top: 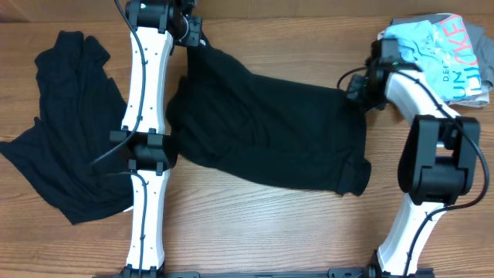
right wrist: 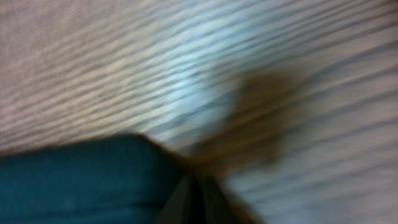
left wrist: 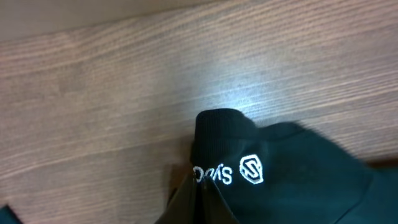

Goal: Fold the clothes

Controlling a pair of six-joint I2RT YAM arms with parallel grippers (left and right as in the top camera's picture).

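A black shirt-like garment lies spread across the middle of the table. My left gripper is at its far left corner. In the left wrist view the left gripper is shut on the black collar, beside a small white embroidered mark. My right gripper is at the garment's far right corner. The right wrist view is blurred; there the right gripper is shut with the edge of the black fabric running in between its fingers. A second black garment lies crumpled at the left.
A pile of light-blue, grey and pink printed clothes sits at the far right corner, just behind the right arm. The left arm stretches from the front edge between the two black garments. Bare wood shows along the front.
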